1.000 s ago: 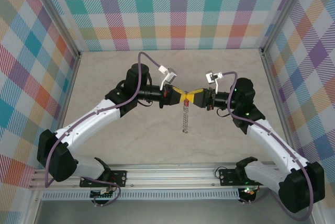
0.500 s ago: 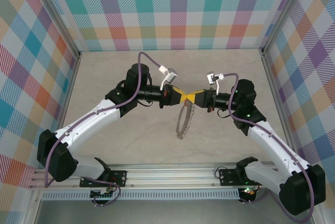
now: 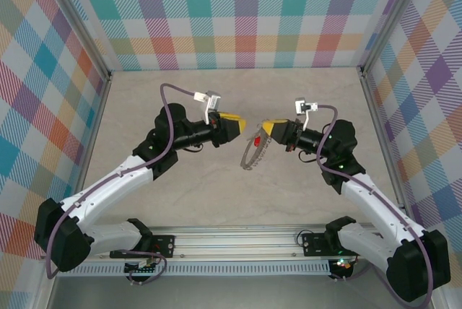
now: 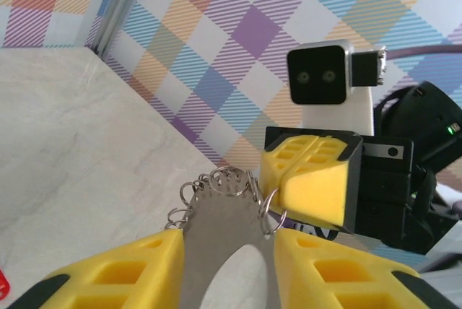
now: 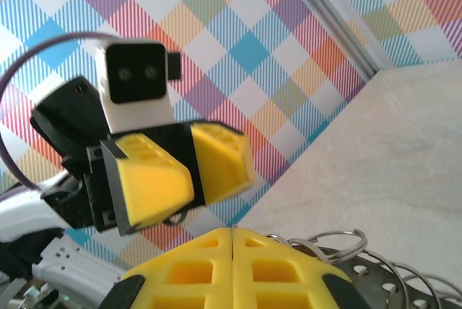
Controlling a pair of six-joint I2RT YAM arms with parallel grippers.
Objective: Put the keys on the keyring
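The large silvery beaded metal keyring (image 3: 253,154) hangs from the right claw (image 3: 267,129) above the pale stone-patterned worktop (image 3: 216,201). The tiny red-tagged silver key (image 3: 258,138) is on the worktop below. The left claw (image 3: 240,123) is just left, apart.
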